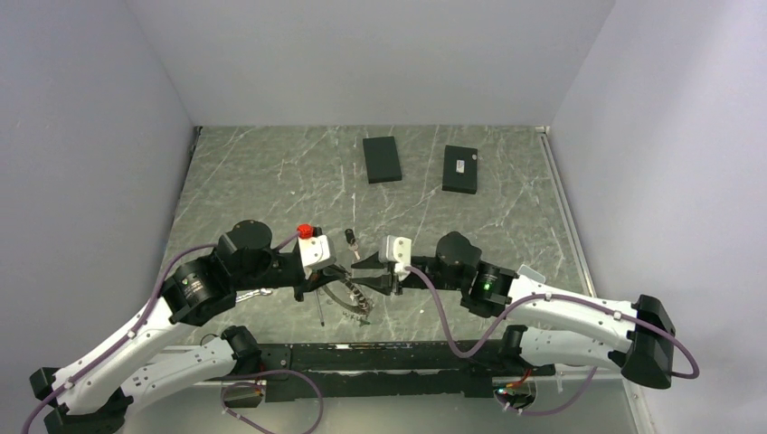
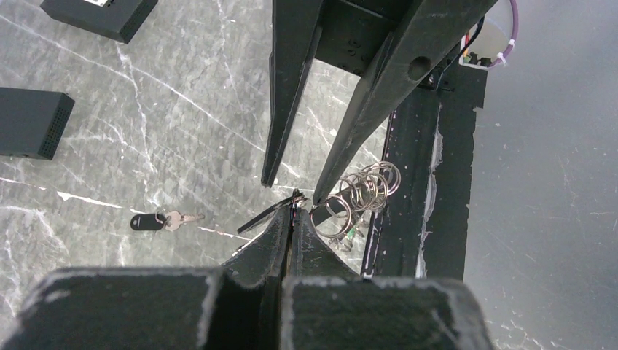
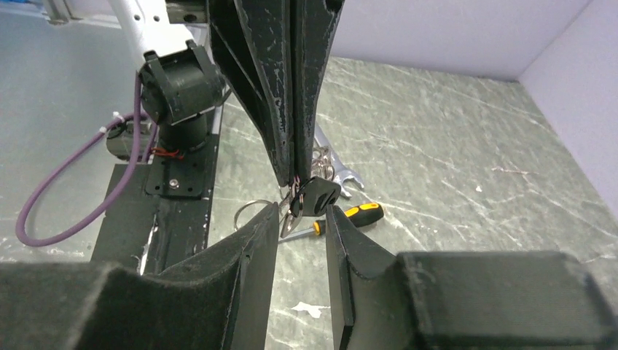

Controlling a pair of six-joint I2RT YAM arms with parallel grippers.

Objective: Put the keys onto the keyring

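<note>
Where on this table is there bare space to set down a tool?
Bare table: between the left wall and the left black box, and from the right black box to the right edge. Crowded: near centre, where the left end effector and right end effector meet at the keyring, beside the loose key and screwdriver.

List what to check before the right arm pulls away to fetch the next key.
1. Left gripper shut on the keyring: ok.
2. Right gripper opened: ok, a gap shows between its fingers.
3. Hanging key fully threaded onto the keyring: cannot tell, the left gripper's tip hides the join.
4. Right gripper clear of the hanging key: not ok, the black head sits right at its fingertips.
5. Loose key lying flat on the table, uncovered: ok.
</note>
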